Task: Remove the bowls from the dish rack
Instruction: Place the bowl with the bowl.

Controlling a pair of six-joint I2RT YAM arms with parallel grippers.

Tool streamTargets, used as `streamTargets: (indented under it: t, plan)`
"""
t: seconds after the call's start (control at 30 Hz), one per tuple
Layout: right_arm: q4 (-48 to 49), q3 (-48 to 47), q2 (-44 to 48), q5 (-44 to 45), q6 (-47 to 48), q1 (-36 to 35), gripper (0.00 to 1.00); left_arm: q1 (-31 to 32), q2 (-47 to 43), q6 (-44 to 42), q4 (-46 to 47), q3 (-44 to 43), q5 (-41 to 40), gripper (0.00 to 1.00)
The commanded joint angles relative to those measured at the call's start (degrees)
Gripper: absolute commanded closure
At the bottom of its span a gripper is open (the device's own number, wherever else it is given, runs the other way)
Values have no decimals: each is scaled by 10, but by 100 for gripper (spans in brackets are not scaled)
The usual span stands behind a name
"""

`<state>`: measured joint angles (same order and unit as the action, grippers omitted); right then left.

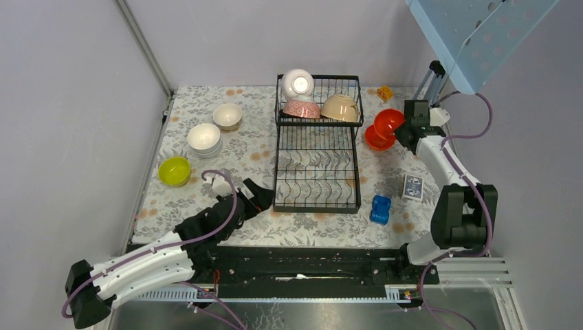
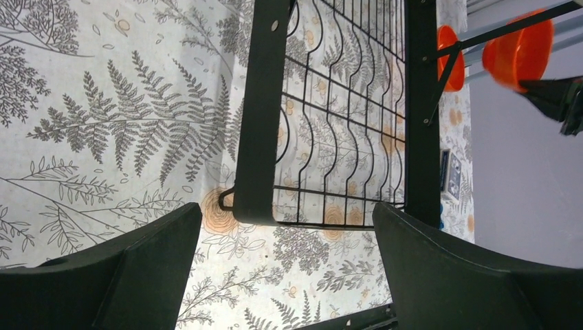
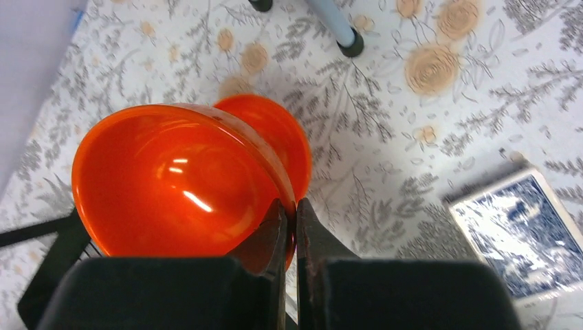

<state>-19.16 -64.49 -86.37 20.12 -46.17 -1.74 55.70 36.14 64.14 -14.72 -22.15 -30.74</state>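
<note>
The right claw (image 3: 289, 206) is closed to a sliver on the rim of an orange-red bowl (image 3: 172, 179), which is held tilted over a second orange-red bowl (image 3: 278, 127) on the counter (image 3: 426, 158), right of the dish rack (image 1: 317, 168). The thin plastic is judged slick, so a firm pinch across the rim wall is favoured. The left claw (image 2: 285, 230) is spread wide and empty at the rack's near corner. A white bowl (image 1: 298, 83), a pink-patterned bowl (image 1: 302, 108) and a beige bowl (image 1: 339, 108) are seen in the upper basket (image 1: 330, 78).
</note>
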Motion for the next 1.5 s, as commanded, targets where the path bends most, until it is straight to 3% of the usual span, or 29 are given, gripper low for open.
streamTargets:
  t: [0.0, 0.07, 0.37, 1.47]
  plan:
    - [21, -73, -42, -37, -13, 14, 100, 1, -3, 14, 36, 20, 16, 1]
    - [4, -106, -90, -60, -14, 14, 100, 1, -9, 18, 37, 35, 23, 1]
    - [28, -97, -126, -100, -28, 37, 100, 1, -26, 15, 11, 39, 17, 1]
    - [18, -88, -166, -121, -9, 43, 100, 1, 37, 25, 44, 38, 43, 1]
